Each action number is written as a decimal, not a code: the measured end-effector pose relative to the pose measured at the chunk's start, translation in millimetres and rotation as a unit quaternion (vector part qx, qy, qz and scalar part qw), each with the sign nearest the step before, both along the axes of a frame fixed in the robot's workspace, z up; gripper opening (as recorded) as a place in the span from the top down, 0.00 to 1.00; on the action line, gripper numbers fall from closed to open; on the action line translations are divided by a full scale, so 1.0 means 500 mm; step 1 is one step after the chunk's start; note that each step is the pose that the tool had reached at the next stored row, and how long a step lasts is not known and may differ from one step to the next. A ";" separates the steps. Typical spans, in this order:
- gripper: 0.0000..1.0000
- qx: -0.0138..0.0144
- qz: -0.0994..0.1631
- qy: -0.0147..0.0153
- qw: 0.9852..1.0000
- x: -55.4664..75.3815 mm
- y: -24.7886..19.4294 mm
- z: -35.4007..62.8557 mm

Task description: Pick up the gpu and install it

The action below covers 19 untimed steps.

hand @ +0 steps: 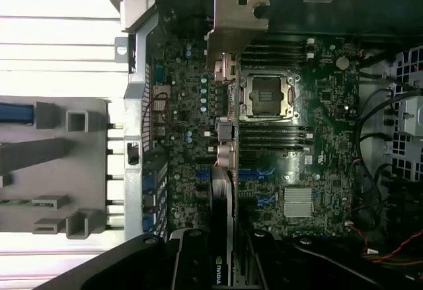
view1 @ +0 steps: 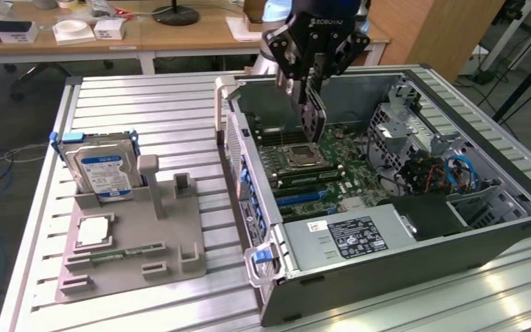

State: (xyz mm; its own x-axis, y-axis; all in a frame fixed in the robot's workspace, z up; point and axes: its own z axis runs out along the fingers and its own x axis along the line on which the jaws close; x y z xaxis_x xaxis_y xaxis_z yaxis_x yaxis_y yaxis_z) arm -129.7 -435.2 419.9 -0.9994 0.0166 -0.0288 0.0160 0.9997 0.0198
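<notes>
My gripper hangs over the open computer case, shut on the gpu. The card is dark and thin and hangs on edge below the fingers, above the motherboard near the CPU socket. In the wrist view the gpu appears edge-on, running out from between my gripper fingers, with its silver bracket at the far end by the case's rear wall. It floats apart from the board, beside the CPU socket and over the blue slots.
A grey parts holder lies on the slatted table at the exterior view's left. It carries a blue-labelled hard drive standing upright and a green memory stick. Inside the case are a power supply, drive cages and cables.
</notes>
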 end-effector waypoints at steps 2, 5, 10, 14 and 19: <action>0.74 0.000 0.001 0.000 1.000 0.005 0.0012 0.000; 0.74 0.000 0.002 0.000 1.000 0.012 0.0027 0.000; 0.74 0.000 0.004 0.000 1.000 0.023 0.0051 0.000; 0.74 0.000 0.006 0.000 1.000 0.032 0.0070 0.000; 0.74 0.000 0.008 0.000 1.000 0.042 0.0094 0.000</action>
